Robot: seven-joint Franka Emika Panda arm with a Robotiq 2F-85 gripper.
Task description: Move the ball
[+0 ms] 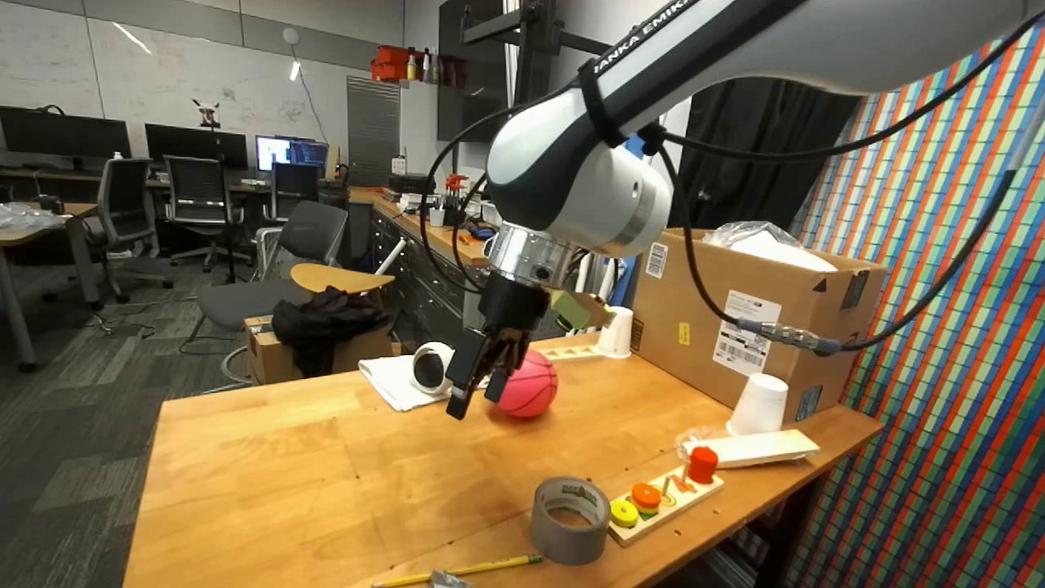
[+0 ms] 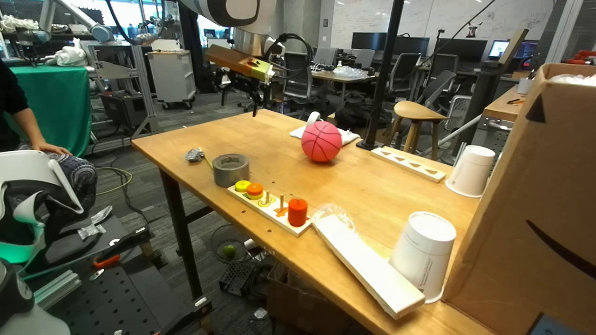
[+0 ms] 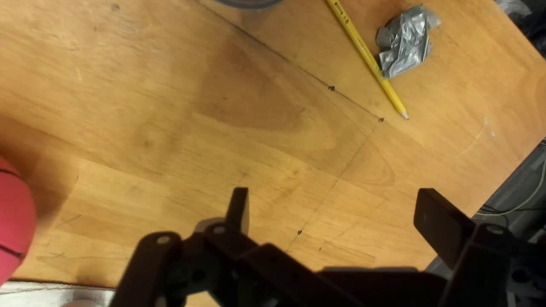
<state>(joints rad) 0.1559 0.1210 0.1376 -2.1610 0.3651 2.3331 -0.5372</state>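
The pink-red ball (image 1: pixel 532 388) with dark seam lines rests on the wooden table (image 1: pixel 326 474), near its far side in an exterior view. It shows whole in an exterior view (image 2: pixel 322 142) and is cut off at the left edge of the wrist view (image 3: pixel 15 219). My gripper (image 3: pixel 332 194) is open, with only bare wood between its fingers. It hangs above the table, apart from the ball, as an exterior view (image 2: pixel 239 107) shows. In an exterior view the gripper (image 1: pixel 476 400) covers part of the ball's left side.
A grey tape roll (image 1: pixel 571 521), stacking toy (image 1: pixel 665 505), white plank (image 1: pixel 759 447), paper cups (image 1: pixel 759 404) and a cardboard box (image 1: pixel 759 306) stand on the table. A yellow pencil (image 3: pixel 369 59) lies by crumpled tape (image 3: pixel 405 42). A white-and-black round object (image 1: pixel 431 367) sits on a white cloth behind the ball.
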